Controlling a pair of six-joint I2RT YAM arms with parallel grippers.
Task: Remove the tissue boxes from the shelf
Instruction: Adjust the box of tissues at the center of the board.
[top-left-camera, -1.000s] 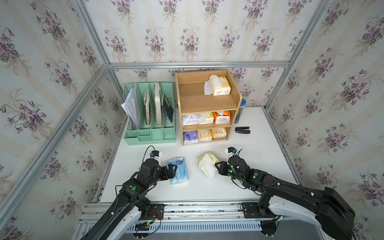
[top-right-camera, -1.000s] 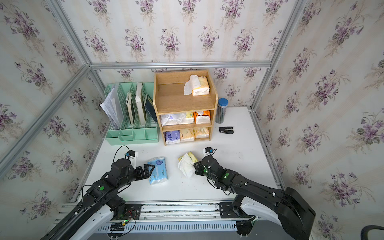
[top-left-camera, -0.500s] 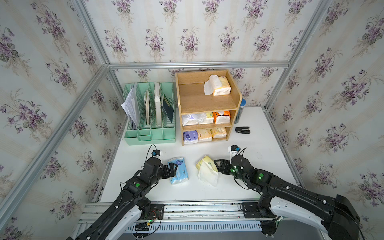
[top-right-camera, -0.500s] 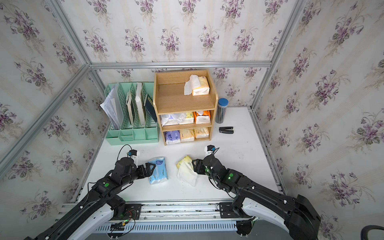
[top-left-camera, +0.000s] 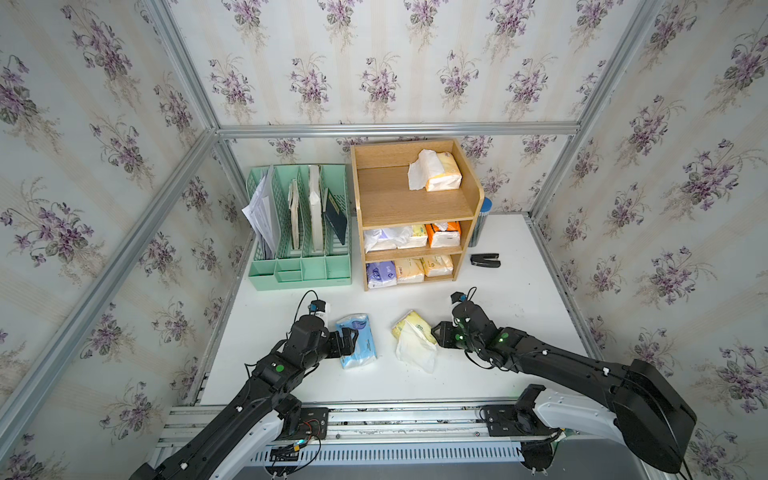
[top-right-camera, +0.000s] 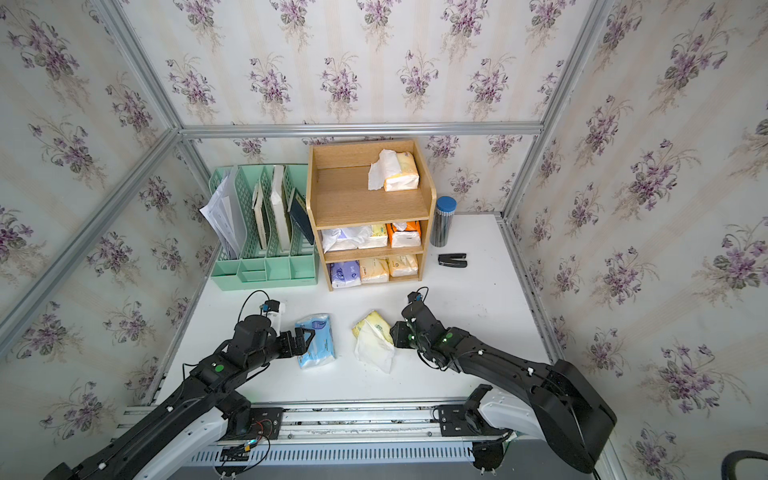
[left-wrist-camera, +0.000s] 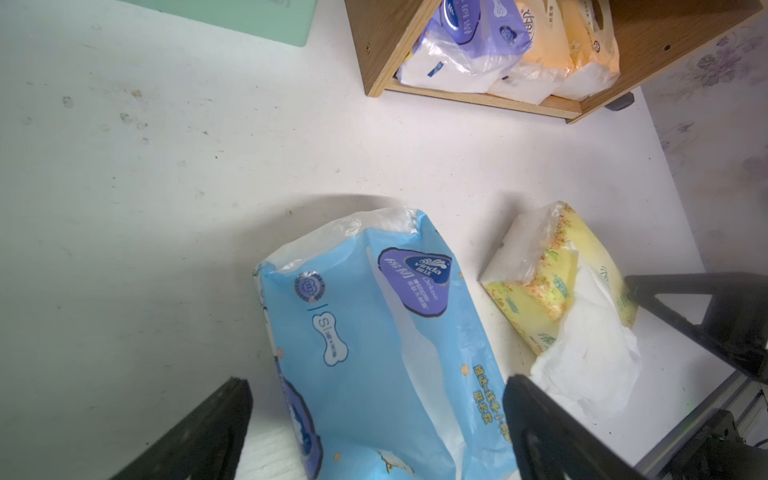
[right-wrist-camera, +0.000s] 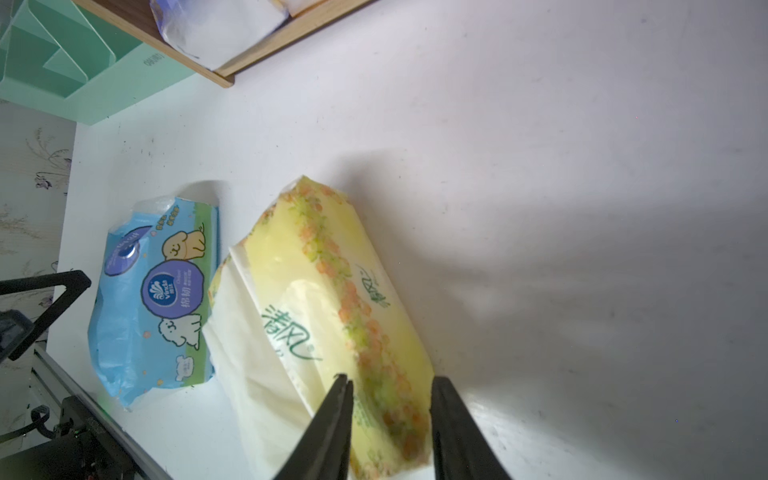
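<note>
The wooden shelf stands at the back. A pale yellow tissue box lies on its top tier, with white, yellow and orange ones on the middle tier. Purple and yellow ones fill the bottom tier. A light blue pack lies on the table, and my left gripper stands wide open astride it. Beside it lies a yellow pack with tissue spilling out. My right gripper has its jaws parted round that pack's end.
A mint-green file rack with papers stands left of the shelf. To the shelf's right are a dark cylinder with a blue lid and a black stapler. Aluminium frame posts and the front rail bound the white table.
The yellow pack has settled flatter on the table with its tissue spread toward the front. The right jaws, tight on it before, now stand apart. The left arm has barely moved.
</note>
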